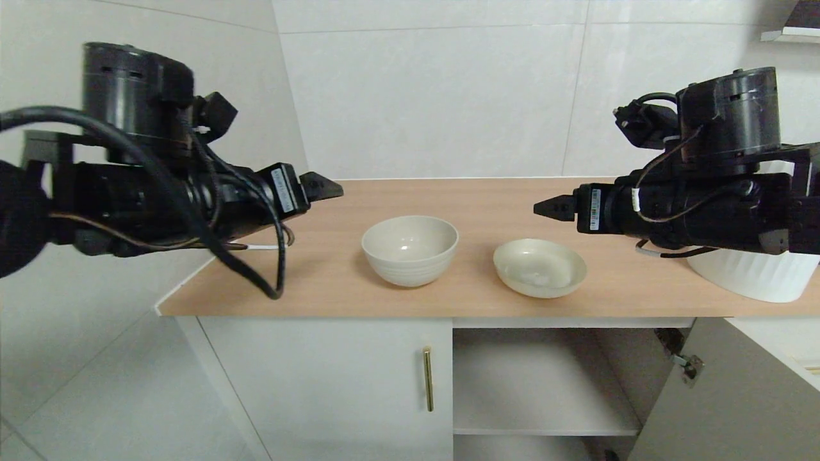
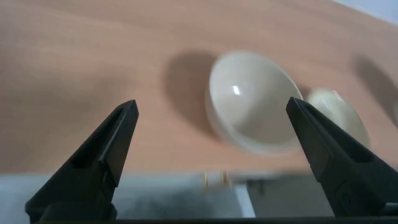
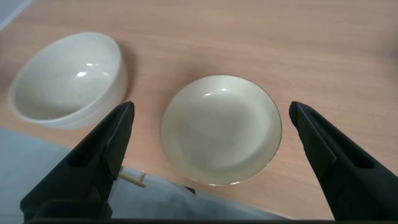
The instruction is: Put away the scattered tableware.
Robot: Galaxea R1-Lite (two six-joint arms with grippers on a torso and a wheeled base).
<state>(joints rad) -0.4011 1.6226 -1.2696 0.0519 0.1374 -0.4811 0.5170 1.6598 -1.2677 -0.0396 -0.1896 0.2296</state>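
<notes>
Head view is showing the left gripper [image 1: 328, 187] hanging above the counter [image 1: 474, 198] near its left end, and the right gripper [image 1: 546, 208] hanging opposite, tips facing each other. Each is wearing a small white label [image 1: 282, 190]; its print is too small to read. In the left wrist view the left gripper [image 2: 211, 106] is standing wide apart, with the bowl [image 2: 252, 102] sitting upright on the counter below and ahead of it. The right gripper [image 3: 211, 107] is likewise spread apart, hovering right over the dish [image 3: 221, 130], with the bowl [image 3: 65, 81] lying just beside the dish. A white ribbed tub [image 1: 756, 275] is sitting under the right arm. Below the grippers, the cabinet [image 1: 538, 378] is standing open on its right half, its left door [image 1: 333, 384] carrying a brass handle [image 1: 428, 378]
</notes>
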